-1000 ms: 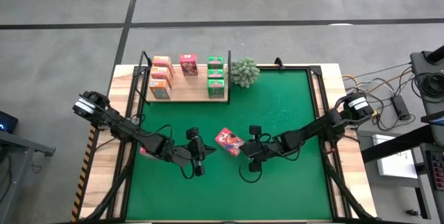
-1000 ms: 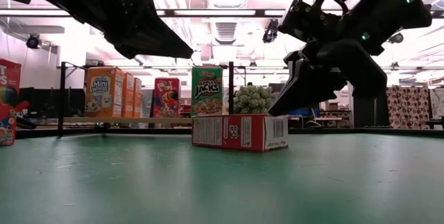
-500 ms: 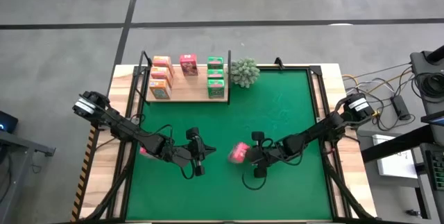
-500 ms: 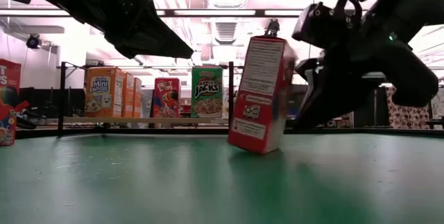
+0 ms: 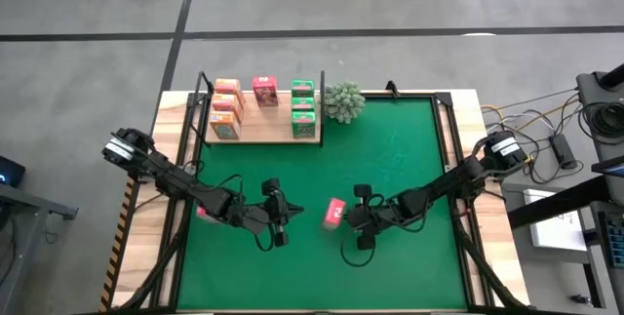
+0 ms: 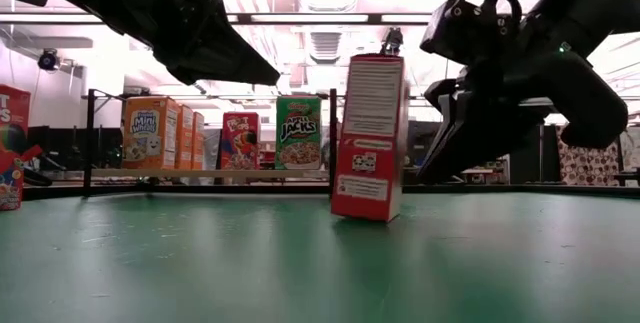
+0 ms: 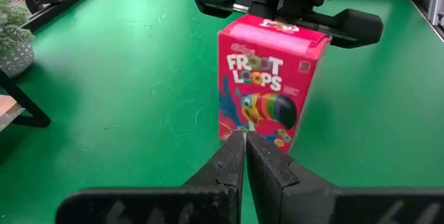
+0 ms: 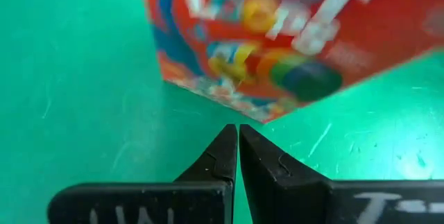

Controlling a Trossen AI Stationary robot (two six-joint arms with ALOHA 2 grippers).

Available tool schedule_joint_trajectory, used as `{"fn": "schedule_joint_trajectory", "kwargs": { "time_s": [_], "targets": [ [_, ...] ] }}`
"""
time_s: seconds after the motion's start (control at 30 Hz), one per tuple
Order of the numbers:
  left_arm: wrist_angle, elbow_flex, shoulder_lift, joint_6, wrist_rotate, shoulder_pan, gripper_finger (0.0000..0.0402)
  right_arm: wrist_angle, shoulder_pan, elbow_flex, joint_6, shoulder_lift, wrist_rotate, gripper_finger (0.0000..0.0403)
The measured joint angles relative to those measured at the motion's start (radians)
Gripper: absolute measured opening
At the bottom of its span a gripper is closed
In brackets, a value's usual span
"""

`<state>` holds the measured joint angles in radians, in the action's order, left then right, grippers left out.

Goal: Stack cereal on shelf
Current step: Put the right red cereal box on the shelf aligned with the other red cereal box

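Observation:
A pink-red cereal box (image 5: 333, 213) stands upright on its end on the green mat, its printed front (image 7: 267, 89) facing my left gripper. My left gripper (image 7: 244, 137) is shut, a short way to the box's left and above the mat (image 5: 292, 212). My right gripper (image 8: 238, 130) is shut, close against the box's right side near its bottom (image 5: 348, 219). The shelf (image 5: 263, 136), a light wood board with black uprights, lies at the far left. It carries several orange (image 5: 226, 100), pink-red (image 5: 264, 91) and green (image 5: 303, 100) cereal boxes standing on the board. My right gripper's shut fingertips (image 8: 230, 141) slant down from the table's right, right at the lower edge of the box (image 8: 258, 116). I cannot tell whether they touch it. The box stands on the mat on its own bottom end.
A bushy plant (image 5: 342, 101) sits just right of the shelf. Another pink-red box (image 6: 10, 148) stands near the left arm at the mat's left edge. A black rail (image 5: 444, 130) frames the green mat (image 5: 400, 149), and cables lie off the table at the right.
The pink-red box lay flat on the mat between the grippers. It has tipped up beside my right gripper's shut fingers, leaned over halfway, and now stands upright on its end, a little nearer the table's near edge.

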<state>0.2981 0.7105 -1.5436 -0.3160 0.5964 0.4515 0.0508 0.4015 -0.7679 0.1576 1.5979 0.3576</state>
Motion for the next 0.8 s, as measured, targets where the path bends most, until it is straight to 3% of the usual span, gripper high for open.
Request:
{"fn": "schedule_joint_trajectory", "kwargs": {
  "time_s": [0.37, 0.7, 0.8],
  "targets": [
    [-0.001, 0.0, 0.0, 0.0, 0.0, -0.001, 0.0001, -0.159, 0.002, -0.055, 0.014, -0.007, -0.094, 0.0009],
    [0.007, 0.0, 0.0, -0.062, -0.001, 0.003, 0.0001, -0.663, 0.011, -0.241, -0.003, -0.045, -0.13, 0.0009],
    [0.027, 0.0, 0.0, -0.09, -0.001, 0.006, 0.0001, -0.727, 0.011, -0.275, -0.062, -0.076, -0.131, 0.0009]
  ]
}}
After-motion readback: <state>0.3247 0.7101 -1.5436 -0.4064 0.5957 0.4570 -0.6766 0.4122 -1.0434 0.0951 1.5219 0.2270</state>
